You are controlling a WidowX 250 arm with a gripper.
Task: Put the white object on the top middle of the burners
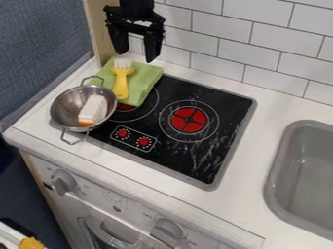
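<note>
Tiled wall [224, 31], hand [137, 55] wide open.

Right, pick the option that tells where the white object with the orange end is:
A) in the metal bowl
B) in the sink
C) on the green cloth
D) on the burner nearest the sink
A: the white object lies inside the metal bowl, its orange end toward the bowl's handle at the counter's front edge.
</note>
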